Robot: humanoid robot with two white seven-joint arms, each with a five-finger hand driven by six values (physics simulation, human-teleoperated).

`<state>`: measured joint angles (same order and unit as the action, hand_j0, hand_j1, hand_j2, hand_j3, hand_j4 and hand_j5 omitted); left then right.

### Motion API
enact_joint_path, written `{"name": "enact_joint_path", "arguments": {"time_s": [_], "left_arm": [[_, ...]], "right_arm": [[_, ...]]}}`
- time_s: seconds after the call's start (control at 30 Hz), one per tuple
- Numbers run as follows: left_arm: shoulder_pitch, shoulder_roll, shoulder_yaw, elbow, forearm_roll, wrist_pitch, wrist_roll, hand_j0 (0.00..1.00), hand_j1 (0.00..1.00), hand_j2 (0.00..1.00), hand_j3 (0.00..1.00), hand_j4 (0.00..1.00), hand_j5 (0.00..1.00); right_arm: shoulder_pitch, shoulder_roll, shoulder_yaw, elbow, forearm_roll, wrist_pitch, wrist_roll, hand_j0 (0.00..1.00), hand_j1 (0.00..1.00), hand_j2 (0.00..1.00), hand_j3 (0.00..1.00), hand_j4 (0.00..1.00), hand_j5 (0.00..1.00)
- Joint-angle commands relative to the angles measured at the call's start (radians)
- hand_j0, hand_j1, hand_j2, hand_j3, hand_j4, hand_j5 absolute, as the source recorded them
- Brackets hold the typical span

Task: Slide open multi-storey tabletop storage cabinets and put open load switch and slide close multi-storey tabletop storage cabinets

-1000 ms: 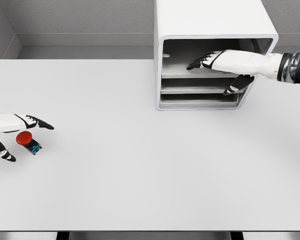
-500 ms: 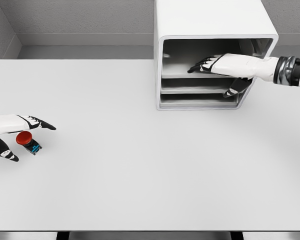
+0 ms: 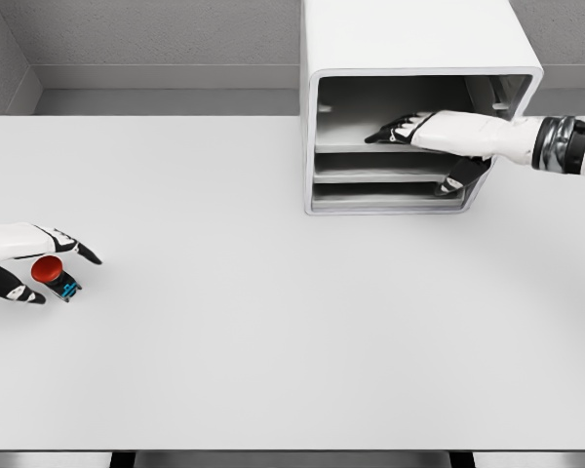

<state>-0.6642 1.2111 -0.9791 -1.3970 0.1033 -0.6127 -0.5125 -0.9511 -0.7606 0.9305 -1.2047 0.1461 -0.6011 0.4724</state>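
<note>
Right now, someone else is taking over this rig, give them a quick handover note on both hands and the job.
Left hand: open, fingers around the red load switch at the table's left edge, not gripping yet.
Right hand: reaching into the storage cabinet, fingers on the top shelf, thumb below its edge.
Done: nothing visibly finished; switch not lifted.
Left: slide open, place switch inside, slide closed.

From my station I see two arms with smooth, glossy white shells. The right hand (image 3: 424,130) has a white back and palm cover, while the fingers (image 3: 385,132) are black with small white segments on them. Behind its wrist sits a dark band with grey metallic rings, then white casing again. The left hand (image 3: 24,261) has the same look: white shell, black fingers, white patches near the tips.
</note>
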Motion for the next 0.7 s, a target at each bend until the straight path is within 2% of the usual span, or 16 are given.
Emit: {"name": "enact_joint_path", "arguments": {"time_s": [0.0,0.2,0.3,0.47,0.53,0.67], "left_arm": [[0.000,0.001,-0.001,0.001,0.003,0.002,0.000,0.75,0.75,0.75,0.75,0.75,0.75],[0.000,0.001,-0.003,0.001,0.001,0.002,0.000,0.75,0.75,0.75,0.75,0.75,0.75],[0.002,0.001,-0.004,0.001,-0.002,0.002,0.000,0.75,0.75,0.75,0.75,0.75,0.75],[0.015,0.002,0.002,0.001,-0.014,0.002,0.000,0.73,0.73,0.73,0.73,0.73,0.73],[0.017,0.002,0.003,0.003,-0.014,0.002,0.000,0.68,0.68,0.68,0.68,0.68,0.68],[0.015,0.004,0.007,0.003,-0.014,0.002,0.002,0.67,0.67,0.67,0.67,0.67,0.67]], "right_arm": [[0.000,0.000,0.007,-0.006,0.013,-0.010,0.003,1.00,1.00,1.00,1.00,1.00,1.00],[0.015,-0.029,0.001,-0.067,0.012,-0.010,0.002,1.00,1.00,1.00,1.00,1.00,1.00],[0.020,-0.051,-0.010,-0.073,0.012,-0.010,0.000,1.00,1.00,1.00,1.00,1.00,1.00],[0.044,-0.088,-0.013,-0.133,0.009,-0.010,-0.003,1.00,1.00,1.00,1.00,1.00,1.00],[0.051,-0.095,-0.018,-0.145,0.007,-0.010,-0.003,1.00,1.00,1.00,1.00,1.00,1.00],[0.055,-0.118,-0.021,-0.190,0.006,-0.010,-0.006,1.00,1.00,1.00,1.00,1.00,1.00]]}}
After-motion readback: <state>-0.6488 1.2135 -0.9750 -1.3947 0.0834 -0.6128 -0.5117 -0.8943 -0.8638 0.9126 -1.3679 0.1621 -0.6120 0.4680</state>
